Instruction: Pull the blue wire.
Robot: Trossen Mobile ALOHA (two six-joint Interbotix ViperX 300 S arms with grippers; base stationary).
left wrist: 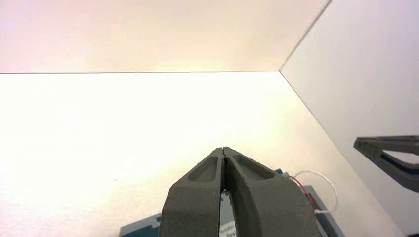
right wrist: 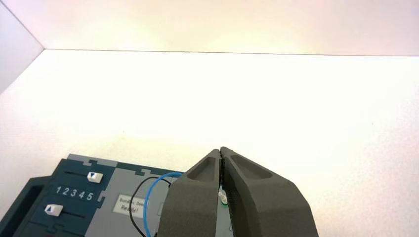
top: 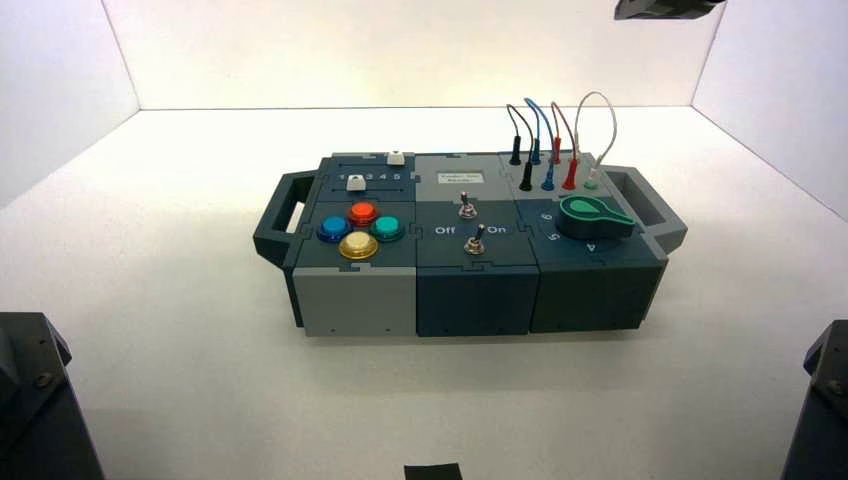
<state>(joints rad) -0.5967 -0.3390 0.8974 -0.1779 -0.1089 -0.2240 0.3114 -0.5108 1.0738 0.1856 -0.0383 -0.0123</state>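
Observation:
The blue wire point(top: 541, 113) is a thin arched loop at the box's back right. Its two blue plugs stand in sockets between the black wire point(top: 517, 120) and the red wire point(top: 563, 120). Part of the blue wire's arch also shows in the right wrist view point(right wrist: 151, 192), beside the black wire point(right wrist: 134, 207). My left gripper point(left wrist: 223, 149) is shut and empty, held back from the box. My right gripper point(right wrist: 220, 149) is shut and empty, also well short of the wires. In the high view a dark piece shows at the top right edge; the arm bodies show at the bottom corners.
The box point(top: 470, 290) has handles at both ends. It bears a white wire point(top: 606, 115), a green knob point(top: 592, 213), two toggle switches point(top: 467, 210), coloured buttons point(top: 362, 212) and two sliders point(top: 356, 182). White walls enclose the table.

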